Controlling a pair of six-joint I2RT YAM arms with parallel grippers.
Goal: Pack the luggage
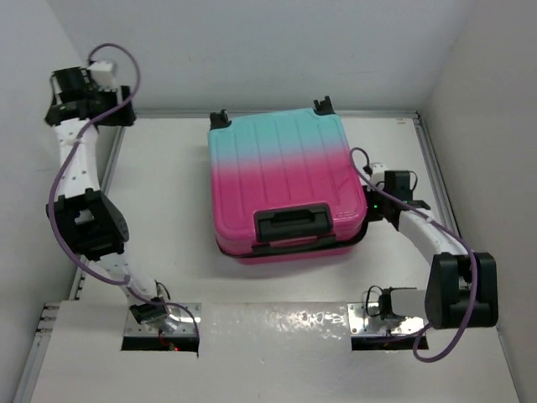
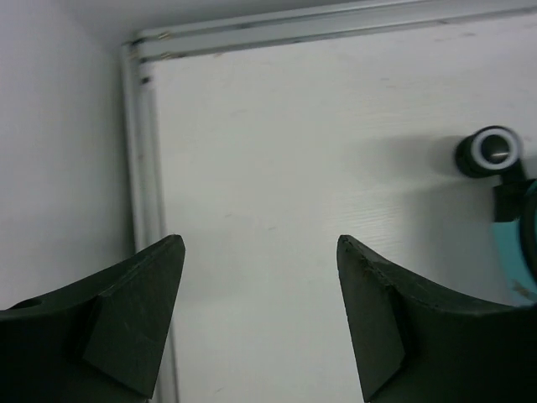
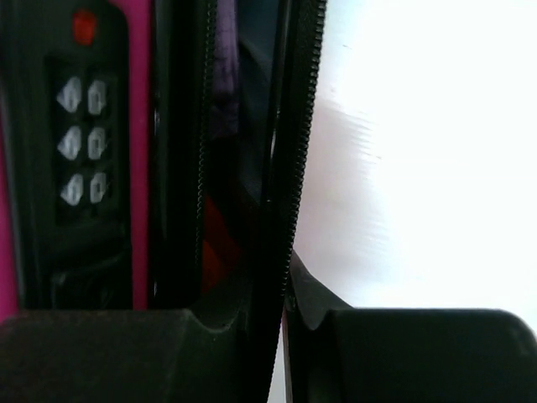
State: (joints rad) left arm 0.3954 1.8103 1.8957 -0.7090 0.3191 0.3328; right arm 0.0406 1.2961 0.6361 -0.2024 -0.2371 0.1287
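The luggage (image 1: 281, 168) lies flat in the middle of the table, ribbed shell teal at the far end and pink at the near end, black handle toward me. Its halves stand slightly apart on the right side. My right gripper (image 1: 370, 204) is at that side. In the right wrist view it (image 3: 277, 317) is shut on the black zipper edge (image 3: 298, 126) of one half, beside the pink shell (image 3: 139, 126) and a lock panel (image 3: 80, 143). My left gripper (image 1: 117, 113) is open and empty at the far left corner (image 2: 260, 252). A luggage wheel (image 2: 495, 151) shows at the right of the left wrist view.
White walls enclose the table on the left, back and right. A metal rail (image 2: 143, 168) runs along the table's left edge under my left gripper. Red and purple items (image 3: 220, 227) show dimly inside the gap between the luggage halves.
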